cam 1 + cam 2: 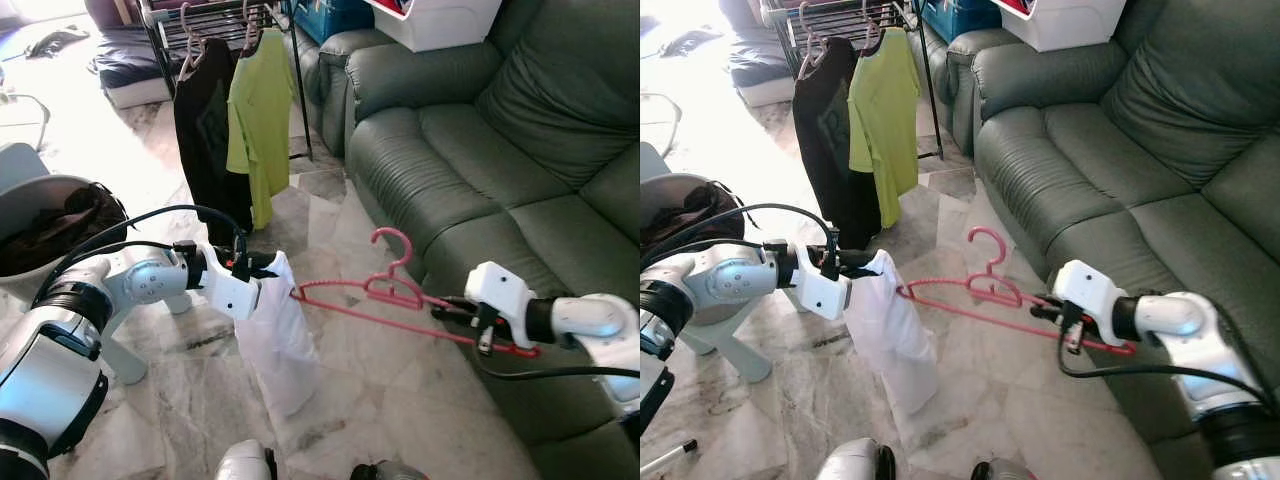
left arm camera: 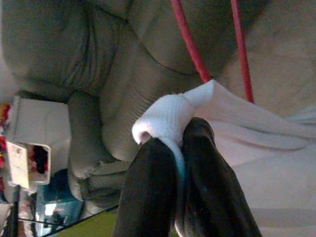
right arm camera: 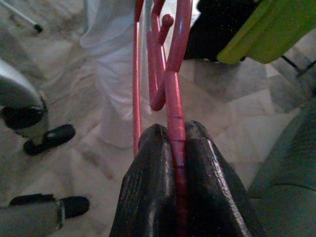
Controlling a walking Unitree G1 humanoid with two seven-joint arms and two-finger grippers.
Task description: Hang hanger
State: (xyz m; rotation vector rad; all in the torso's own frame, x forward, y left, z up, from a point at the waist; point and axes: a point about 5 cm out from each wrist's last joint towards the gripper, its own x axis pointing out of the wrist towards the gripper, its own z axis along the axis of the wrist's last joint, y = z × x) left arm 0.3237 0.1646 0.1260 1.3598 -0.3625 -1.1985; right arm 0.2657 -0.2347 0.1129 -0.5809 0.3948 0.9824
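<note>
right gripper (image 1: 452,312): mine, fingers (image 3: 148,197) clamped on the right end of the pink hanger (image 1: 385,300), just left of the sofa front.
left gripper (image 1: 262,267): mine, fingers (image 2: 153,192) pinched on the collar edge of the white garment (image 1: 275,340).
pink hanger: held level between my two grippers, hook up, left tip at the garment's collar; in the air over the floor, not on any rail.
white garment: hangs limp from my left gripper, hem near the marble floor (image 1: 380,400).
green sofa (image 1: 480,150): along the right; its front edge is close to my right arm.
drying rack (image 1: 215,20): far, left of the sofa; black shirt (image 1: 205,130) and lime shirt (image 1: 260,110) hang on it.
open room: bare floor between the rack and my grippers.
basket (image 1: 40,215): left, holds dark clothes.
white box (image 1: 440,20): on the sofa's far end; contents unclear.
</note>
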